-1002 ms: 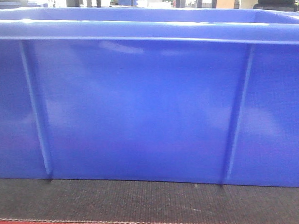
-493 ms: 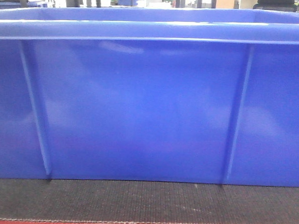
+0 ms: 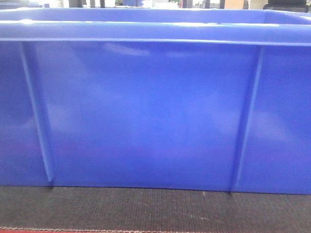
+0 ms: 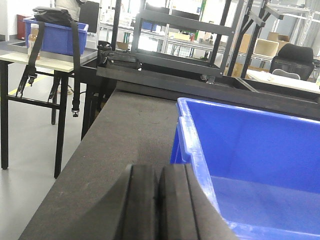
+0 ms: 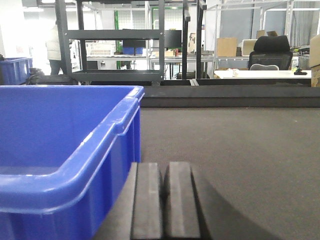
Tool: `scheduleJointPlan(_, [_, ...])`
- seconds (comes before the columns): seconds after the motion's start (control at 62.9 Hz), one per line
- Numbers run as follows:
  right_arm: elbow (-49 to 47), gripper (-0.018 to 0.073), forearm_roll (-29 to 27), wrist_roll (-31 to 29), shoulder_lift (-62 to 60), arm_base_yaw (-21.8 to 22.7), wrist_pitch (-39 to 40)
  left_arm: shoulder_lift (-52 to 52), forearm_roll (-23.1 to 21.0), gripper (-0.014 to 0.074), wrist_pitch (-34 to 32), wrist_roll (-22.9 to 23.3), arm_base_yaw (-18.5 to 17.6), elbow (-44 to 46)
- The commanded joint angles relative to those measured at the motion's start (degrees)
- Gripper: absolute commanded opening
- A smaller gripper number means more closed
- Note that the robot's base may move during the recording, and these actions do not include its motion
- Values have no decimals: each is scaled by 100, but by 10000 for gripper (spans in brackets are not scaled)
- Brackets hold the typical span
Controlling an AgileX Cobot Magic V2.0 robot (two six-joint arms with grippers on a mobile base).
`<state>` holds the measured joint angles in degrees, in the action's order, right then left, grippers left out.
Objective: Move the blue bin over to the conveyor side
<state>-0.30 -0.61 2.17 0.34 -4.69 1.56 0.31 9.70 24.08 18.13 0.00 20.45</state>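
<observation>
The blue bin [image 3: 145,111] fills the front view, its ribbed glossy wall resting on the dark woven belt of the conveyor side [image 3: 152,211], which has a red strip along its front edge. In the left wrist view the bin [image 4: 260,145] lies to the right of my left gripper [image 4: 159,172], which is shut with nothing in it and sits just outside the bin's left rim. In the right wrist view the bin [image 5: 60,150] lies left of my right gripper [image 5: 163,170], also shut and empty, close beside the bin's right wall. The bin looks empty inside.
A dark belt surface [image 5: 240,150] stretches beyond both grippers. A black rail and metal shelving [image 4: 185,30] stand at the far end. At the far left a table carries a smaller blue bin with a black bag [image 4: 52,30]. An office chair [image 5: 270,52] stands at the back right.
</observation>
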Motion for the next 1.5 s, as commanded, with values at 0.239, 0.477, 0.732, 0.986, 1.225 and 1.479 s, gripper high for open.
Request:
scheduleJointPlan(0.239, [30, -77, 231, -12, -34, 43, -156, -31, 10, -10, -108, 17, 28, 6])
scheduleJointPlan(0.477, [30, -77, 234, -12, -34, 43, -243, -31, 10, -10, -108, 17, 28, 6])
scheduleJointPlan(0.732, [30, -77, 234, -12, -34, 43, -231, -31, 10, -10, -108, 17, 28, 6])
scheduleJointPlan(0.986, [30, -77, 234, -12, -34, 43, -231, -31, 10, -10, -108, 17, 28, 6])
scheduleJointPlan(1.225, [30, -77, 234, -12, -34, 43, -231, -31, 10, -10, -108, 17, 28, 6])
scheduleJointPlan(1.479, [30, -77, 234, -12, -34, 43, -231, -31, -579, -10, -775, -1672, 28, -578])
